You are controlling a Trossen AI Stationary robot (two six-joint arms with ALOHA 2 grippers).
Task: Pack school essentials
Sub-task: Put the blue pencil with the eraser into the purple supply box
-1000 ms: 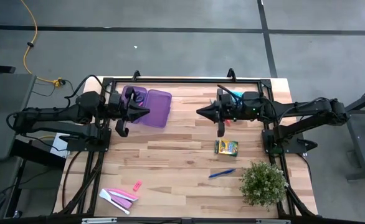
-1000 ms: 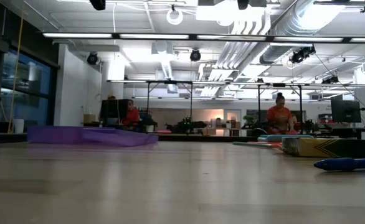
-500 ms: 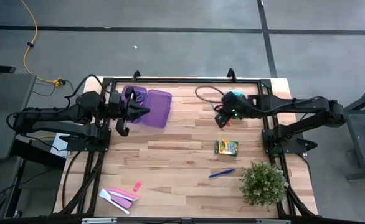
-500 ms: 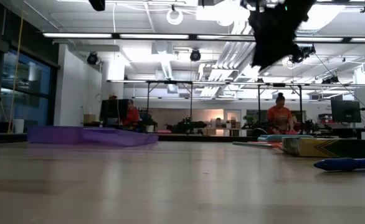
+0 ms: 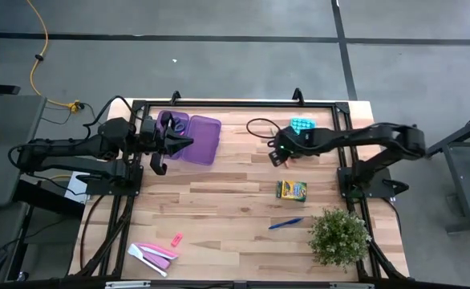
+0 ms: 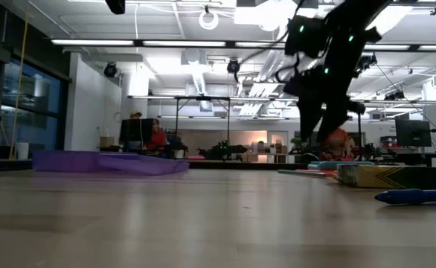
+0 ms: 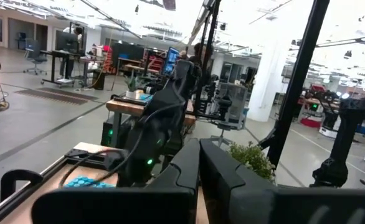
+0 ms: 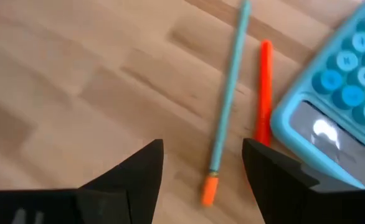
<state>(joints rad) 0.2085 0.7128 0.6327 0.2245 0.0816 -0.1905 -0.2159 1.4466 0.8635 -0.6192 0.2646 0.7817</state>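
My right gripper [image 5: 276,156] points down, open, above a green pencil [image 8: 230,93] with an orange end and a red pencil [image 8: 265,81] lying flat on the wooden table; its fingers stand either side of the green pencil's orange end without touching it. My left gripper [image 5: 184,144] is shut and empty over the open purple case [image 5: 200,138] at the far left. The crayon box [image 5: 291,190], the blue pen [image 5: 285,224], a small pink piece [image 5: 176,238] and the pink-and-white pieces [image 5: 153,255] lie on the table. No scissors show.
A light blue calculator [image 5: 301,126] lies beside the pencils, close to my right gripper; it also shows in the right wrist view [image 8: 338,106]. A bushy green plant [image 5: 339,235] stands at the near right corner. Bare wood lies in the table's middle. People sit in the room beyond.
My right gripper has tipped from level, pointing toward the table's left, to pointing down, and has come down toward the pencils beside the calculator, which its wrist no longer covers.
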